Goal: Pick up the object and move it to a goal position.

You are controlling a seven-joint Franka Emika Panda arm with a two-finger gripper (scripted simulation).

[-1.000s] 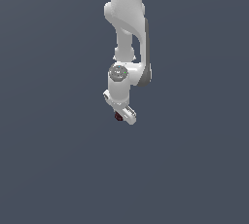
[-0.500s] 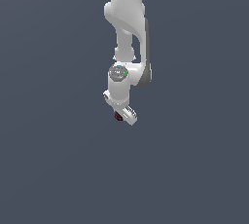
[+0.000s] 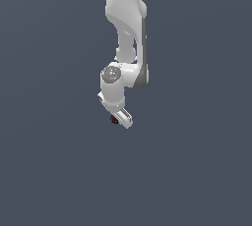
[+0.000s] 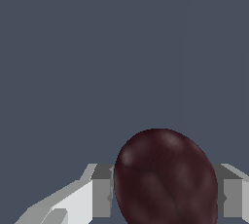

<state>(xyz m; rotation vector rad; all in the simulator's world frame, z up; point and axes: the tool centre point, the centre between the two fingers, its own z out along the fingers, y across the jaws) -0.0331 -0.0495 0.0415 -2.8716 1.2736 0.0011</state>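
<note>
Single white arm (image 3: 125,33) reaches down from the top edge of the exterior view, glossy segmented shell, smooth rounded links with dark grey bands at the joints and a round greyish cap on the wrist joint. Backdrop is one flat slate-grey surface (image 3: 54,171), matte, no texture, no seams; no bins, trays or other containers seen in either view. Gripper (image 3: 119,118) points downward and slightly toward the exterior view's right, white blocky body. The object (image 3: 114,120) shows there only as a tiny dark red speck at the gripper's lower end, partly hidden behind the white finger housing. Wrist view gives the detail: the object (image 4: 165,177) is an egg-like rounded lump, deep maroon, smooth with a dull sheen, darker mottling and a faint crease or vein running across its face. It sits between the two fingers (image 4: 99,191), which are angular, flat-faced, pale grey to white with darker grey inner pads; one pad meets each flank of the lump, so the gripper is pinching the object. Contact on the side nearer the picture's edge is partly cut off by the frame. Whether the lump rests on the grey surface or hangs clear of it cannot be told.
</note>
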